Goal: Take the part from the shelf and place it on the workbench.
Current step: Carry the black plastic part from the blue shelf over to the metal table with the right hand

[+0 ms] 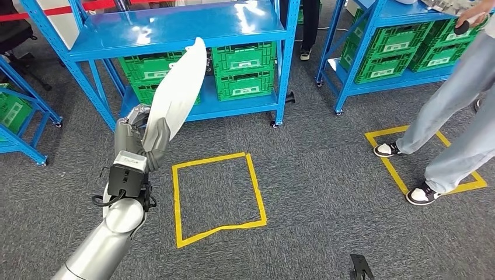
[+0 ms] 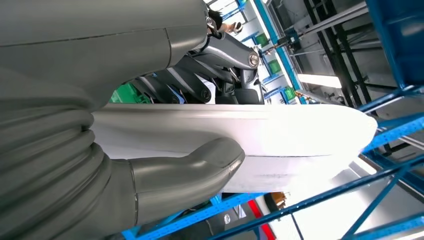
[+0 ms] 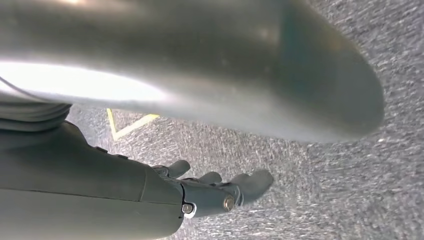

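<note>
Up front, left hand [image 1: 135, 137] gripping white part [image 1: 175, 93], fingers mostly hidden behind it, right hand [image 3: 220, 192] loose, empty.

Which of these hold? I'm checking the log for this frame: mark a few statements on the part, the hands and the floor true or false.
1. The left robot hand holds the white part. True.
2. The part lies flat on the blue shelf. False: it is raised in the hand, in front of the shelf.
3. Green crates sit on the shelf's lower level. True.
4. The right robot hand grips a crate. False: it holds nothing, above the carpet.
5. A person stands on the yellow tape square. True: the square on the right.
</note>
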